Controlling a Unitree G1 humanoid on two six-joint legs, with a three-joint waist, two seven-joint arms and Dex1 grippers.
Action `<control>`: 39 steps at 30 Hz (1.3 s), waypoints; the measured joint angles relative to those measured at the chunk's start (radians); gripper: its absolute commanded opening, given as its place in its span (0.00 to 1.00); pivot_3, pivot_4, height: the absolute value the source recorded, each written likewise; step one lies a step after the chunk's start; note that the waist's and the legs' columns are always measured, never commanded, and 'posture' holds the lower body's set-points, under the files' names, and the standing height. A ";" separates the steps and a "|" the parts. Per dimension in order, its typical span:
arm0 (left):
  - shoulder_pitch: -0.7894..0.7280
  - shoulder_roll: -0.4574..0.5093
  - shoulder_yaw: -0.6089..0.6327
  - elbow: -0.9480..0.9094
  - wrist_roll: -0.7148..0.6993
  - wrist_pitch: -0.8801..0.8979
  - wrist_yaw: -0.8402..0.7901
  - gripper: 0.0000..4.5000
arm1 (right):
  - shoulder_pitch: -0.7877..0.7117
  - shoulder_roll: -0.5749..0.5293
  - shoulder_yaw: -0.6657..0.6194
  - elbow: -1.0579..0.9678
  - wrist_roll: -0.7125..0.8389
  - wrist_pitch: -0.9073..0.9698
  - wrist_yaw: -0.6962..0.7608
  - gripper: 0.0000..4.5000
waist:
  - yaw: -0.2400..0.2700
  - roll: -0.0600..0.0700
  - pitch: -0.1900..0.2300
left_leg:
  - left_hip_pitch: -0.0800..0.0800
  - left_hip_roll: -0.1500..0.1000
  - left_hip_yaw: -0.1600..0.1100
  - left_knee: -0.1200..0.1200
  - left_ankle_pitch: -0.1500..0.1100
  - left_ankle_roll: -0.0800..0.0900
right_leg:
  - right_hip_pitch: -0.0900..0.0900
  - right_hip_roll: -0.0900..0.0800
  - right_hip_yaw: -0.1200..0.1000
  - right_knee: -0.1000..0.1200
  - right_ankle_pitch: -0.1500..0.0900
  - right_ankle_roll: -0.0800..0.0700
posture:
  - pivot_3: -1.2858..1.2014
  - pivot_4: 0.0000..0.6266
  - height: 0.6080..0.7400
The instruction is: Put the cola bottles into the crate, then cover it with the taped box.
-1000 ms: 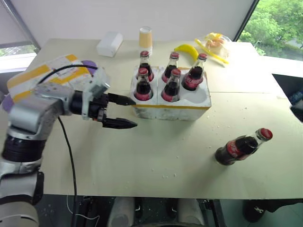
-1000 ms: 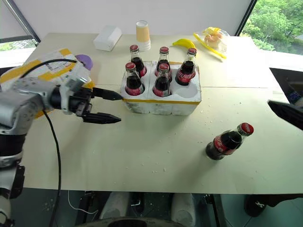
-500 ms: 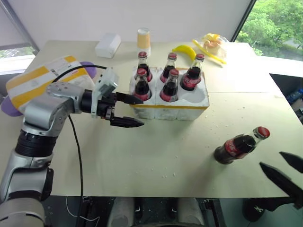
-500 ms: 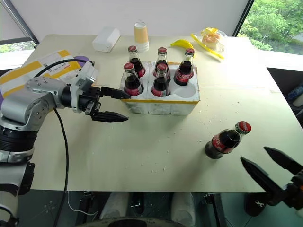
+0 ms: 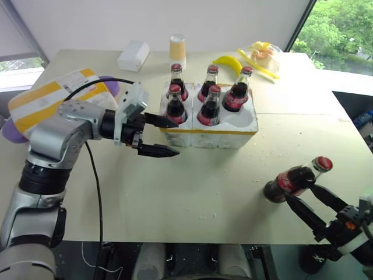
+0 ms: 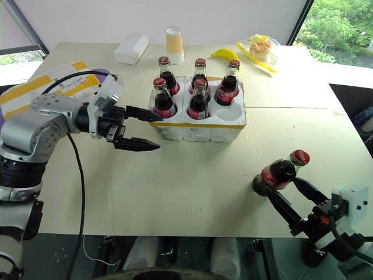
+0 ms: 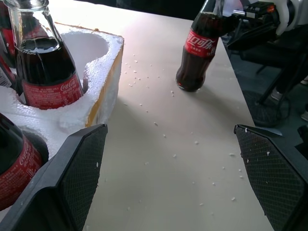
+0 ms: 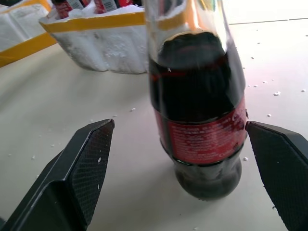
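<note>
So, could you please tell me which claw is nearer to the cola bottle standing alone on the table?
The right claw: open, its fingers flank the lone cola bottle. The left claw is open far off beside the crate.

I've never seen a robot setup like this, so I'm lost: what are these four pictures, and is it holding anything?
It is a two-armed humanoid robot. Two pictures come from its head, looking down at a table; two come from cameras on its wrists. Five cola bottles stand in a white foam crate, and one well is empty. The right end effector is open around the sixth bottle on the table, not gripping it. The left end effector, open, is beside the crate. Nothing is held.
</note>
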 measured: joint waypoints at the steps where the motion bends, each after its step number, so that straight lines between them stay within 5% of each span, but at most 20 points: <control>1: 0.000 0.000 0.000 -0.003 0.000 0.000 0.001 0.98 | -0.008 -0.003 0.011 0.006 -0.004 -0.006 -0.007 1.00 | 0.000 0.000 0.000 | 0.000 0.000 0.000 0.000 0.000 0.000 | 0.000 0.000 0.000 0.000 0.000 0.000 | 0.52 0.24 1.00; 16: 0.000 0.007 0.001 -0.047 -0.023 0.038 0.034 0.98 | -0.142 -0.056 0.170 0.159 -0.066 -0.082 -0.064 1.00 | 0.001 0.000 0.000 | 0.000 0.000 0.000 0.000 0.000 0.000 | 0.000 0.000 0.000 0.000 0.001 0.002 | 0.52 0.24 1.00; 21: -0.001 0.007 0.001 -0.057 -0.036 0.053 0.041 1.00 | -0.155 -0.063 0.178 0.179 -0.066 -0.098 -0.073 0.63 | 0.000 0.000 0.000 | 0.000 0.000 0.001 0.000 0.000 -0.001 | 0.000 0.000 0.000 0.000 0.001 0.002 | 0.52 0.24 1.00; 27: -0.001 0.010 0.001 -0.074 -0.043 0.061 0.050 1.00 | -0.164 -0.116 0.166 0.170 0.027 -0.058 -0.094 0.63 | 0.000 0.001 0.000 | 0.000 0.000 0.001 0.000 0.000 0.000 | 0.000 0.000 0.001 0.001 0.001 0.003 | 0.52 0.24 1.00; 33: -0.001 0.008 0.002 -0.084 -0.044 0.062 0.069 1.00 | -0.516 -0.337 0.111 0.182 0.220 -0.006 -0.185 0.63 | -0.005 0.003 0.001 | 0.002 0.000 0.002 -0.001 0.001 -0.001 | -0.001 0.001 0.002 0.002 0.001 0.002 | 0.52 0.24 1.00; 39: 0.001 0.009 0.012 -0.090 -0.044 0.058 0.093 1.00 | -0.946 -0.423 0.336 0.393 0.180 0.052 -0.218 0.63 | -0.001 0.003 0.001 | 0.001 -0.001 0.004 0.001 0.001 -0.001 | -0.001 0.000 0.002 0.002 0.002 0.002 | 0.52 0.24 1.00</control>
